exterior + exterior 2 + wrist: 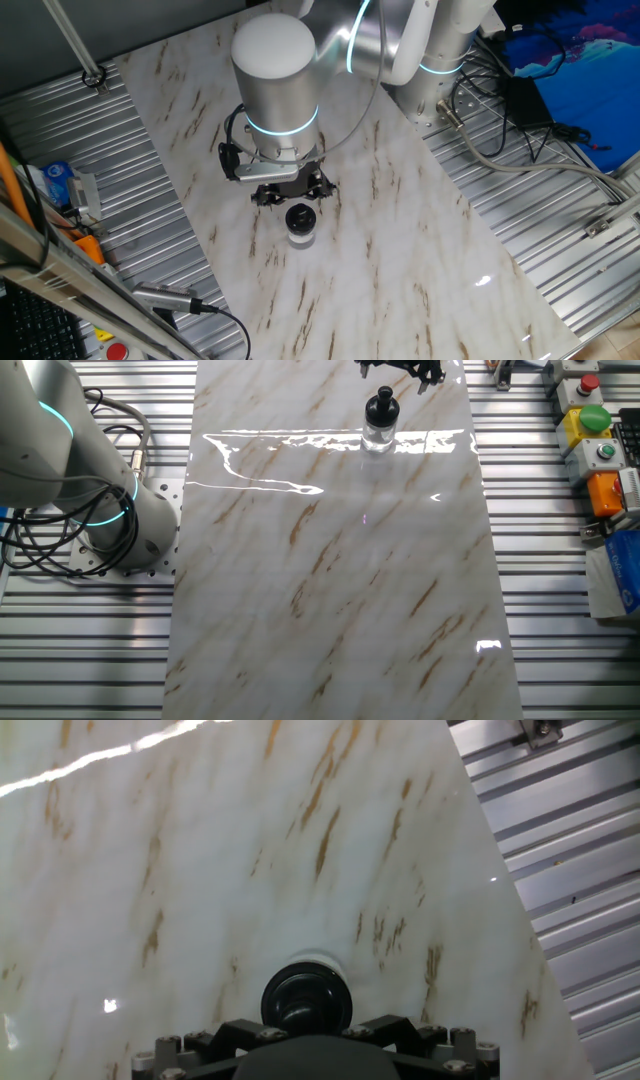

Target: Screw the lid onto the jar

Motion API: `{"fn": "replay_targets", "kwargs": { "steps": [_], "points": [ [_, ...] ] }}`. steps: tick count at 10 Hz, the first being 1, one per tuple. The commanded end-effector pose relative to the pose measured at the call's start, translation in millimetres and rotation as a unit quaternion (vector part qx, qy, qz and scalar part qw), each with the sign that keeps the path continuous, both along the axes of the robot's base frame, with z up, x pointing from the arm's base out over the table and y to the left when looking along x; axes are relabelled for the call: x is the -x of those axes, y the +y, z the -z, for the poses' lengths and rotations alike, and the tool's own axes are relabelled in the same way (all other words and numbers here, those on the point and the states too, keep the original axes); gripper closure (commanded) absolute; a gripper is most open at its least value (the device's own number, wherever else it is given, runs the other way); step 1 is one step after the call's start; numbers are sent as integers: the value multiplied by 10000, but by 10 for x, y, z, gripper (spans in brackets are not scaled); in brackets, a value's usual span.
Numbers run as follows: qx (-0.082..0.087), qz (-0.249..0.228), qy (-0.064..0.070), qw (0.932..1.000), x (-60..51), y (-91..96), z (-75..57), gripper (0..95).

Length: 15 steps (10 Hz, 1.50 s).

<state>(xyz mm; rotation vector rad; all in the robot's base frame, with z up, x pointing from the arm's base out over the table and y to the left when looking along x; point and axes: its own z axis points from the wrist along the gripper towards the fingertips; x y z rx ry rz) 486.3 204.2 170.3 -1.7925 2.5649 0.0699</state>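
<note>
Although the hand view shows only the gripper's [305,1055] black linkage along the bottom edge, we find the lid [306,1000] directly ahead of it, centred between the two linkage arms and seated on the jar [318,960], whose pale rim shows just past the lid's far edge. We note the jar's axis stands upright on the marble table [200,870], and the lid's raised knob meets the camera at a slant, but we judge lid and gripper axis roughly in line. From one fixed view, the gripper [291,191] hangs just above and slightly behind the lid [300,216], with the jar [301,236] below it; we see a gap between them, not contact. The fingertips are visible in the fixed views, so we can tell that the jaws stand apart. The other fixed view places the lidded jar [379,432] at the table's far end, beneath the gripper [402,370].
</note>
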Motion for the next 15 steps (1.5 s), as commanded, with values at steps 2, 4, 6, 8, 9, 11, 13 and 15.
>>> {"fn": "replay_targets", "kwargs": {
  "steps": [2,4,6,8,9,11,13,15],
  "points": [
    [7,10,-10,10000,1,1,2,0],
    [28,-10,-16,10000,1,1,2,0],
    [29,-14,-12,10000,7,12,-7,0],
    [92,-20,-21,10000,34,57,-40,0],
    [84,-27,-24,10000,33,64,-36,0],
    [103,-48,-42,9999,26,89,32,0],
    [101,-13,-37,9999,0,124,110,0],
    [92,25,-34,9999,11,141,178,0]
  ]
}}
